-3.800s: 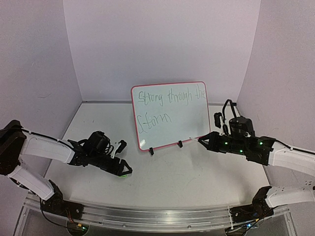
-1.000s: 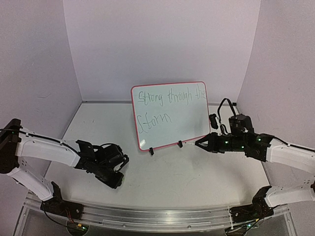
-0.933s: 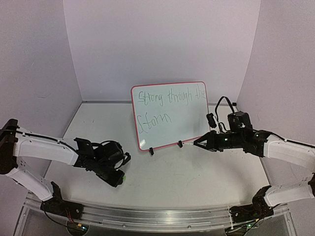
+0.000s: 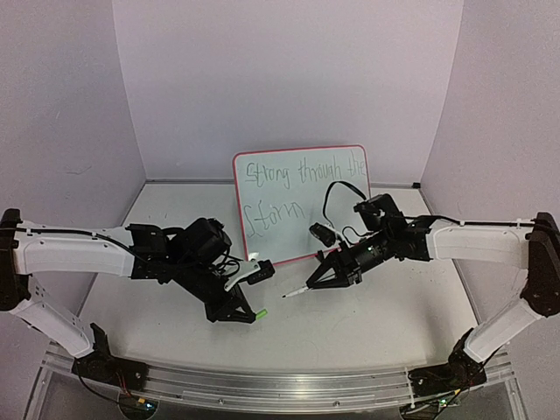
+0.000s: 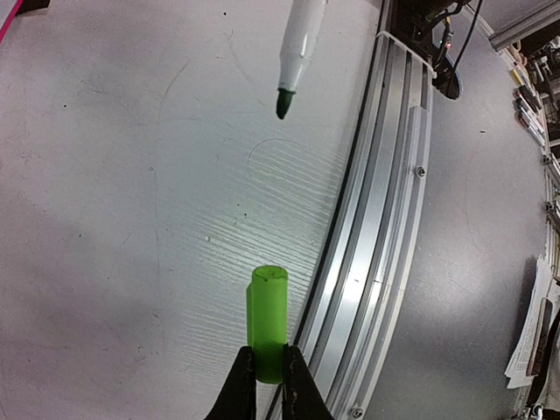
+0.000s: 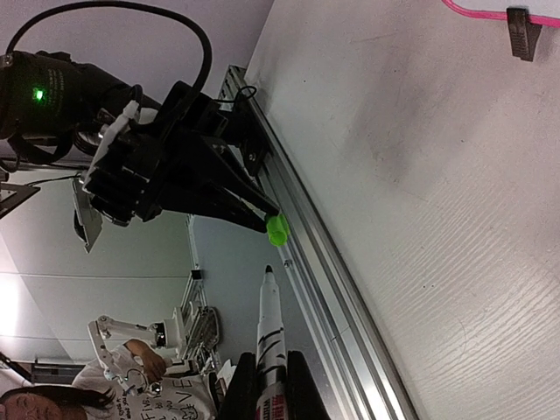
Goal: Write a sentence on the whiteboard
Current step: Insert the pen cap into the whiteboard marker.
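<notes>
Two things held | left jaws pinch green cap (image 5: pixel 268 324) | right jaws pinch marker (image 6: pixel 269 332), tip near cap | whiteboard (image 4: pixel 302 206) upright behind

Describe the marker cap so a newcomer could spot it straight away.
Find the pink-framed whiteboard standing at the back. Just in front, the left gripper pinches the cap. It is a short bright green cylinder, unlike the long white marker in the right gripper.

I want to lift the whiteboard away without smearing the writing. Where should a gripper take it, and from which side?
Probably the top frame edge of the whiteboard, coming down from above. It stands near upright on clip feet, so that thin rim is free and a shallow pinch stays off most writing.
</notes>
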You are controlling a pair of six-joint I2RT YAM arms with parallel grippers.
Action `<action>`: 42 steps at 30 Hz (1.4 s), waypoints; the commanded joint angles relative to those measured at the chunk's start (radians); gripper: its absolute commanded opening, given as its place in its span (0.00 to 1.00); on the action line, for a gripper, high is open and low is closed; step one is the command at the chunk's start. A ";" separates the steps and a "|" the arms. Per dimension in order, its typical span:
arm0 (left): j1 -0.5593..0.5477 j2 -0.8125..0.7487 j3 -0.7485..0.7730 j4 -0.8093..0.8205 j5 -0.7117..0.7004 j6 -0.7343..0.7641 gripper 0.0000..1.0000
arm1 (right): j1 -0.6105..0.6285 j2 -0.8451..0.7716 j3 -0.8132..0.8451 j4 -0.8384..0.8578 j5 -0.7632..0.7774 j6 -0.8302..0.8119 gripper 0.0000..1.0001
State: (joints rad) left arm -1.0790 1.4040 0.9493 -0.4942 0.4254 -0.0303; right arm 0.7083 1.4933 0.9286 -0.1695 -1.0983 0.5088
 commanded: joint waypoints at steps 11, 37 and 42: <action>-0.002 0.004 0.052 0.034 0.049 0.061 0.00 | 0.054 0.099 0.092 0.007 -0.041 -0.015 0.00; -0.002 0.005 0.047 0.044 0.060 0.059 0.00 | 0.083 0.169 0.119 0.008 -0.074 -0.029 0.00; -0.002 0.006 0.048 0.045 0.061 0.059 0.00 | 0.089 0.178 0.126 0.008 -0.078 -0.032 0.00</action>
State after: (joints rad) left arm -1.0790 1.4097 0.9493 -0.4873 0.4717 0.0105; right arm 0.7883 1.6542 1.0099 -0.1742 -1.1511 0.4973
